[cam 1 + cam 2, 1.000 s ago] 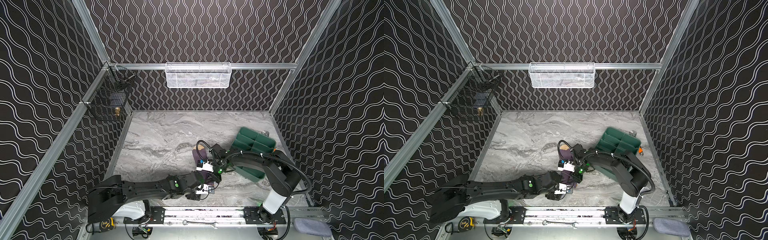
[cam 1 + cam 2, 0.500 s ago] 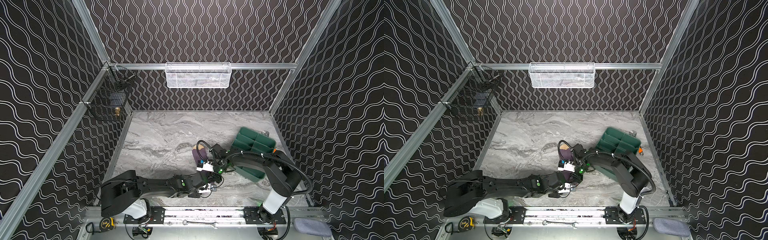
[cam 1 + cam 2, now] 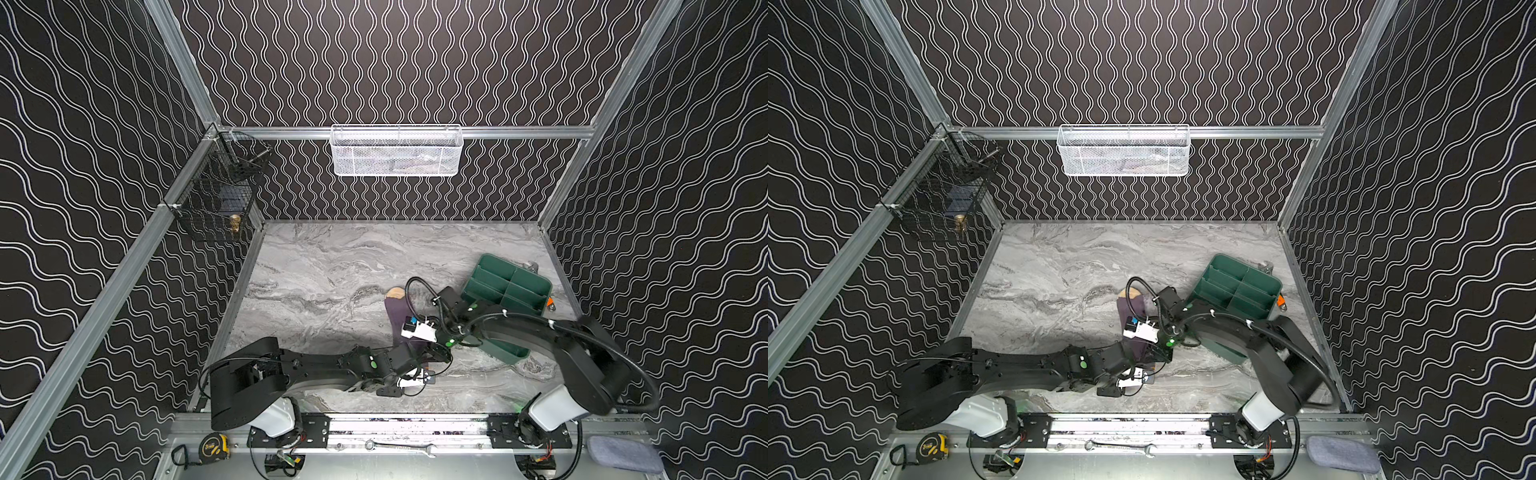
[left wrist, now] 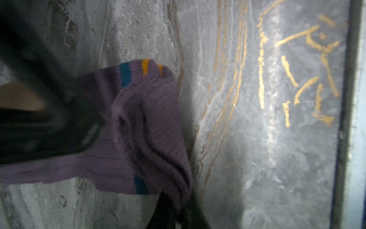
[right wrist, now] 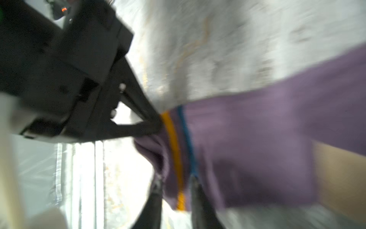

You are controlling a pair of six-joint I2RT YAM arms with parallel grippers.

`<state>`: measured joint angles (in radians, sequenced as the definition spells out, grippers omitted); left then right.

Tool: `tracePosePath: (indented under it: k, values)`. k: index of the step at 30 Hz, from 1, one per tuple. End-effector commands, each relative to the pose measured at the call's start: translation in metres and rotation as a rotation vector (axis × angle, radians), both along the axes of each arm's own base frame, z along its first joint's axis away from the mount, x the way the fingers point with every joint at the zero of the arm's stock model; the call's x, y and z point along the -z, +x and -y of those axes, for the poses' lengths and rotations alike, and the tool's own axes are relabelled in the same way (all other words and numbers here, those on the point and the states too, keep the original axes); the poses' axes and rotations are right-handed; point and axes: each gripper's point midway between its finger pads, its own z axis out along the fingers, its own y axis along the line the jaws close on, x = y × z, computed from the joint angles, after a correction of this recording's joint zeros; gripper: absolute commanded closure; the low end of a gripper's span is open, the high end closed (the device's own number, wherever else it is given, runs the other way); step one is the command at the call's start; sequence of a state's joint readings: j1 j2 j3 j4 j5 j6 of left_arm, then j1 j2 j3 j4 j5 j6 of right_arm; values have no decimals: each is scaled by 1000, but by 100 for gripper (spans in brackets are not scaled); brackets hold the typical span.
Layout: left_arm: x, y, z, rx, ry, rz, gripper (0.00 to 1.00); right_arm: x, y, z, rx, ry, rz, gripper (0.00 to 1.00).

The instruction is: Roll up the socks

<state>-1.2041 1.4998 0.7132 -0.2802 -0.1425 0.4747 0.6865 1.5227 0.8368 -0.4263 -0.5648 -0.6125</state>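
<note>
The grey marble-patterned desk (image 3: 332,266) fills the floor of a booth. Black walls with white wavy lines (image 3: 395,62) rise on three sides of it, framed by aluminium rails. A white mesh basket (image 3: 397,151) hangs on the back rail, and a black wire basket (image 3: 216,195) hangs in the back left corner.

On the right side of the desk sits a dark green plastic tray with compartments (image 3: 505,291). Just left of it lies the purple ribbed sock (image 3: 395,316), with its peach toe toward the back wall and its cuff end toward the front edge, where the two arms meet.

In the right wrist view the left claw (image 5: 156,124) is pinched together on the cuff, beside the orange and blue stripes. The right claw (image 5: 176,186) has its tips apart with the striped edge between them; blur hides whether they touch the cloth.

Gold veins run through the stone beside the sock in the left wrist view. On the metal ledge in front of the desk lie a yellow-and-black tape measure (image 3: 214,446), a steel wrench (image 3: 399,448) and a grey cloth pad (image 3: 623,453).
</note>
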Motion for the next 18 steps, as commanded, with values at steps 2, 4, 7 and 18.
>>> tracePosePath:
  k: [2,4,7,18]
  values:
    - [0,-9,-13,-15,41,-107,100,-44,46,6,138,95,286,66]
    - [-5,-8,-16,-56,30,-187,100,-74,69,17,249,138,430,65]
    - [-12,-6,-20,-133,-5,-357,100,-129,101,42,481,214,666,64]
    - [-7,25,-19,-373,-27,-712,100,-246,67,69,638,600,807,62]
